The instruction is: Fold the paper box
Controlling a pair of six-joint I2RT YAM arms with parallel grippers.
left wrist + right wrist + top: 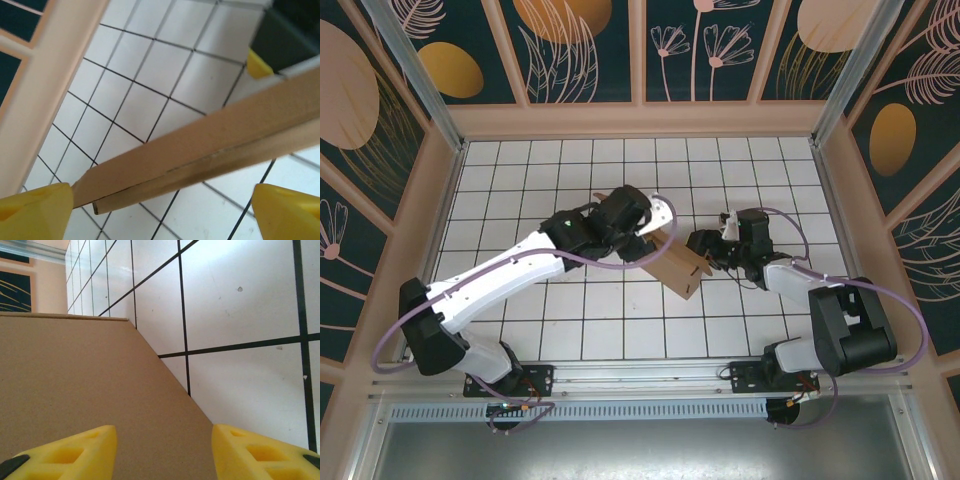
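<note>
Paper box (678, 268): brown corrugated cardboard, partly folded, lying near the centre of the tabletop (520, 170), a little toward its right edge. From above it reads as a slanted brown slab. One corner points toward the near edge, and there is a dark notch in its right-hand side. Whether its underside rests on the tiles cannot be told.

Left gripper (653, 232): sits at the far-left end of the box, overlapping it in the overhead view. In the left wrist view its yellow fingers (35, 212) are spread wide. A doubled cardboard edge runs on a slant across the gap between them. The cardboard's end meets the left-hand finger, while the other finger stands clear of it. The jaws are parted and no pinch on the cardboard is visible. White tiles with black grid lines show behind the cardboard, with the wooden rim (640, 122) beyond them.

Right gripper (706, 248): just beside the right side of the box, at the notch. In the right wrist view a broad flat cardboard face fills the left and lower part of the picture. Its straight edge runs on a slant down toward the right-hand finger. The two fingers (70, 452) are apart. The left-hand one lies over the cardboard face and the other is at its edge. The jaws are released, gripping nothing that can be seen.

Both arms reach in from the near edge of the tabletop and converge on the box.
</note>
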